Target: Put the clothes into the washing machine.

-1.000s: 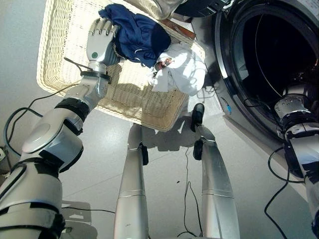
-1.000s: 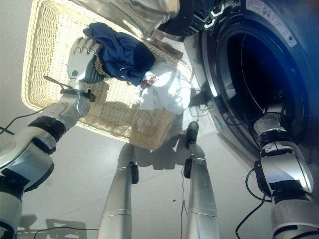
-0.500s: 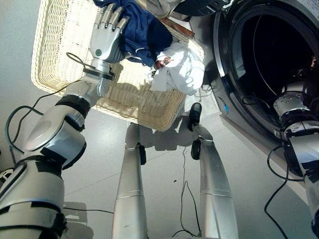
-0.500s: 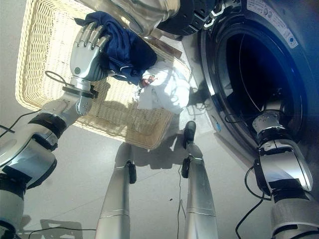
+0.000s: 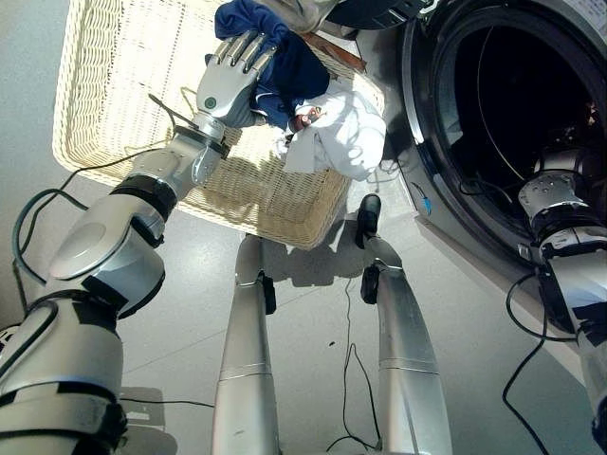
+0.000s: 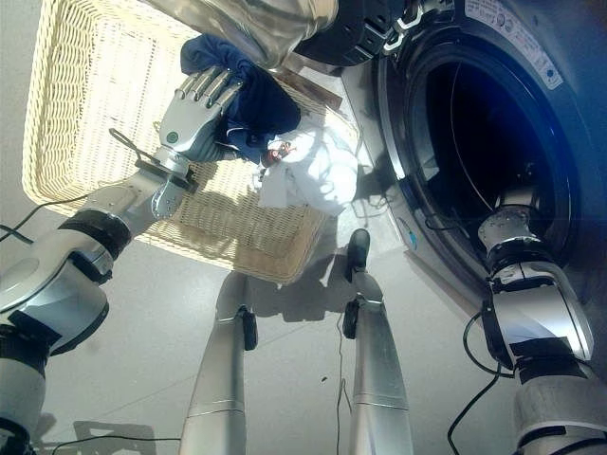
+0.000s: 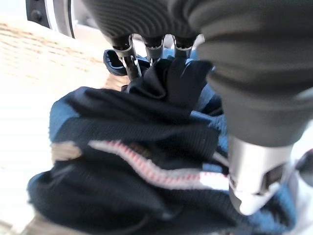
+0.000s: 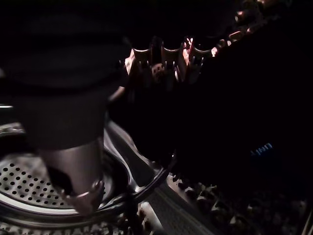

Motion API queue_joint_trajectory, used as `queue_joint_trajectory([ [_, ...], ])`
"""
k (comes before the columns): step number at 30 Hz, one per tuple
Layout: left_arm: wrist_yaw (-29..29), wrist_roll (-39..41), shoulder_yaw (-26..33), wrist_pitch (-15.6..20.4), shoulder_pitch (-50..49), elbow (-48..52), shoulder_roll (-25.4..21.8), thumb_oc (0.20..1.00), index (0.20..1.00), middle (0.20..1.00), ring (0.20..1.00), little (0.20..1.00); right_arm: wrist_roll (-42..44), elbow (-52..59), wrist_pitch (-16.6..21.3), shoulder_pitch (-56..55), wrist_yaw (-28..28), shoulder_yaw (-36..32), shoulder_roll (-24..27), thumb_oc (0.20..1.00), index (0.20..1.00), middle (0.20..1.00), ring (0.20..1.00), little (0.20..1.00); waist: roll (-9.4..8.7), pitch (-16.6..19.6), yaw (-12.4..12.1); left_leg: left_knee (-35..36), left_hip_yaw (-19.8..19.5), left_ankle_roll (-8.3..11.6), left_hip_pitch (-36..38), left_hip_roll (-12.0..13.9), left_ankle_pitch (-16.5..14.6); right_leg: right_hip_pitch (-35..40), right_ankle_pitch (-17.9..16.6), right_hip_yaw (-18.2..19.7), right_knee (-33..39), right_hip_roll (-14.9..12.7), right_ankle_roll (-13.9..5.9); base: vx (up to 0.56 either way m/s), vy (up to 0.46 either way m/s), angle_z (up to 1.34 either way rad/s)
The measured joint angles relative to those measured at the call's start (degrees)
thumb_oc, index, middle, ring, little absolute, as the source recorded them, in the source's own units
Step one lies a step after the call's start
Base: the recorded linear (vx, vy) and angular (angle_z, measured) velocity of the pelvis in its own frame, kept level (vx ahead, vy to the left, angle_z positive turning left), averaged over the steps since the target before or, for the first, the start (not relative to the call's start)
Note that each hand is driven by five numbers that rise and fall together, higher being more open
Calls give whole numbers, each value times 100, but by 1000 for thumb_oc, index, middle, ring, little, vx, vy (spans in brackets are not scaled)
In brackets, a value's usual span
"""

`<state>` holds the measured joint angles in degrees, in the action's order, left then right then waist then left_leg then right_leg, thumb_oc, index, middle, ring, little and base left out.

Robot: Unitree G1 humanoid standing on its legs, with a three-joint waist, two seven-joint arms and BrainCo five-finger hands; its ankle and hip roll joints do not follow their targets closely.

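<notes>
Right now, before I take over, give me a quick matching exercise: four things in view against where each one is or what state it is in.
Things:
1. left hand
2. white garment
3. wicker basket
4. right hand

Places or states:
A. reaching inside the dark drum of the washing machine
B. on the floor beside the machine
C. resting open on the dark blue garment
D. lying in the basket corner nearest the machine

Pairs: 1-C, 2-D, 3-B, 4-A
</notes>
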<state>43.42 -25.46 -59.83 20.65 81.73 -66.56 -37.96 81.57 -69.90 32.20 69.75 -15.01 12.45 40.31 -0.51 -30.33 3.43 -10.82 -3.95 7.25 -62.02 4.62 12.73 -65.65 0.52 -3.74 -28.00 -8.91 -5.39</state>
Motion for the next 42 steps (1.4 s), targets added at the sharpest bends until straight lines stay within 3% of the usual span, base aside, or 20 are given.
queue_joint_trajectory([
  [1,-113,27,-4,-61,13,-10,-3,580,580,580,580,580,-2,-4,-5,19,51,53,0,1000,1000,1000,1000,1000,-3,2,4,5,1,-2,-6,6,2,2,-20,0,28,8,-1,0,0,0],
  [2,-173,40,-18,-113,18,-11,-3,467,467,467,467,467,-3,0,-7,24,84,86,0,1000,1000,1000,1000,1000,-3,2,10,5,2,-2,-9,6,2,2,-24,0,34,8,-1,0,0,0],
  [3,-304,55,-28,-204,33,-13,-1,200,200,200,200,200,-5,2,-12,23,151,155,-1,1000,1000,1000,1000,1000,-7,4,20,-2,1,-4,-15,8,4,1,-28,0,38,10,-2,0,0,0],
  [10,-699,203,-22,-600,355,-11,22,200,200,200,200,200,-510,11,-383,8,497,233,-176,1000,1000,1000,1000,1000,-92,51,50,4,15,-2,-28,28,1,-13,-38,5,71,34,0,0,0,0],
  [14,-744,205,27,-634,392,-17,50,200,200,200,200,200,-719,21,-477,-33,724,382,-221,1000,1000,1000,1000,1000,-95,53,46,8,25,0,-32,30,-1,-17,-45,11,82,36,3,0,0,0],
  [24,-699,282,165,-605,368,-37,98,200,200,200,200,200,-1478,683,-470,-453,670,461,-818,1000,1000,1000,1000,1000,-99,56,25,33,77,3,-53,29,-6,-84,-48,65,95,40,0,-2,3,0],
  [27,-506,667,376,-486,208,8,119,200,200,200,200,200,-1705,906,-369,-627,542,526,-843,1000,1000,1000,1000,1000,-98,57,36,58,92,3,-62,27,-7,-109,-51,90,124,43,-19,0,0,0],
  [33,-156,1275,1351,-15,-416,354,195,200,200,200,200,200,-2216,1787,-290,-1229,187,525,-922,1000,1000,1000,1000,1000,-98,57,58,111,95,11,-63,30,-11,-154,-54,120,124,55,-13,-1,-6,0],
  [42,285,1369,2665,614,-2230,1946,282,200,200,200,200,200,-3433,3753,-314,-2412,-428,484,-1263,1000,1000,1000,1000,1000,-96,55,15,170,80,15,-55,24,-11,-191,12,129,86,51,-45,-4,-47,1],
])
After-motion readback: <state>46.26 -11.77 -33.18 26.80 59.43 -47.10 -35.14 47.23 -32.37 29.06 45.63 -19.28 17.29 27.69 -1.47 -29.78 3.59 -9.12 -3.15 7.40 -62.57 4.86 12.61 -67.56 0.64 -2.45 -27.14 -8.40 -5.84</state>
